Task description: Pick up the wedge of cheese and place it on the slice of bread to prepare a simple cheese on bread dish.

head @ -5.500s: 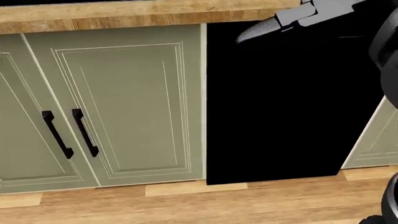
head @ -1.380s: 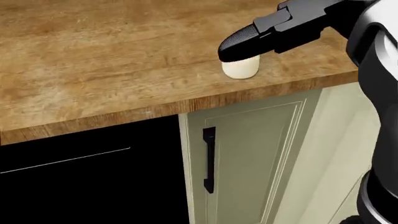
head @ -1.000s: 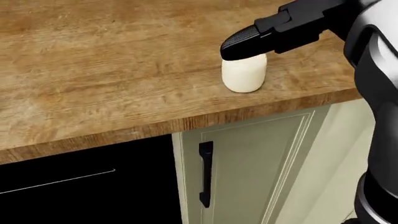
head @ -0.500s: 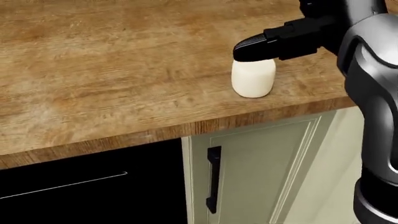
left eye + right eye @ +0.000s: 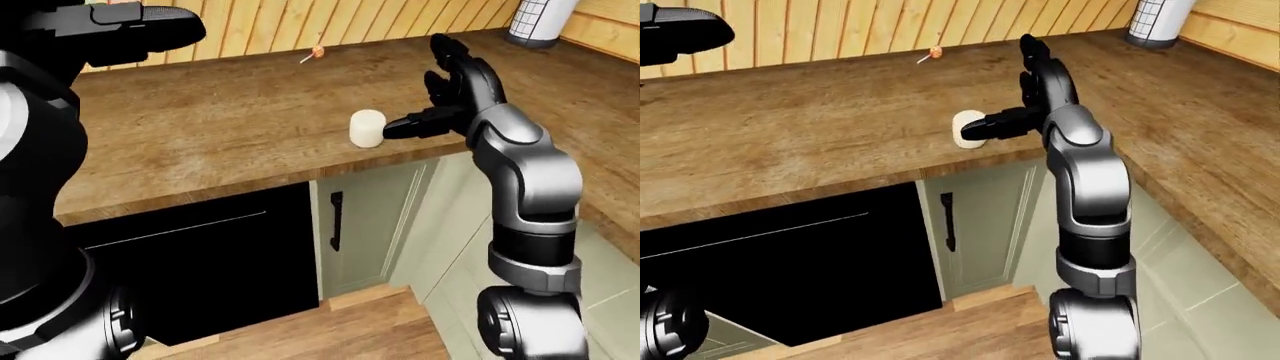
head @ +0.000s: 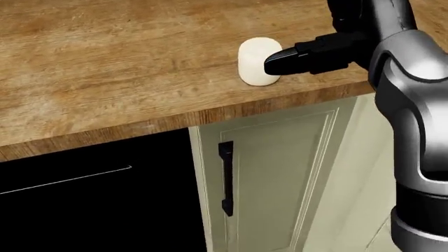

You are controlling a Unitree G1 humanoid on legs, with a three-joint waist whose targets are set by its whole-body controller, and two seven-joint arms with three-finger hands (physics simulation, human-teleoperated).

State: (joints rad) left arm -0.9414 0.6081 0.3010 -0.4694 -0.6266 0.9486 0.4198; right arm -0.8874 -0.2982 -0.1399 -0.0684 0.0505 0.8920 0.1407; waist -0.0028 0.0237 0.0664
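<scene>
A pale cream, rounded block (image 5: 366, 128) stands on the wooden counter (image 5: 220, 127) close to its near edge; I cannot tell whether it is the cheese or the bread. My right hand (image 5: 422, 97) is open just right of it. The fingers (image 5: 455, 67) point up and the thumb (image 6: 290, 60) reaches sideways to the block's right side, touching or nearly touching it. Nothing is held. A dark part of my left arm (image 5: 120, 30) hangs at the top left of the left-eye view, and its fingers do not show clearly. No second food item is visible.
A small orange-red thing (image 5: 316, 52) lies by the wooden wall. A white mesh cylinder (image 5: 540, 21) stands at the top right, where the counter turns toward me. Below the counter are a black appliance panel (image 5: 200, 277) and a green cabinet door with a black handle (image 5: 335, 221).
The head view shifted from the cabinet fronts up to the counter. My right thumb, earlier over the top of the pale block, now sits at its right side.
</scene>
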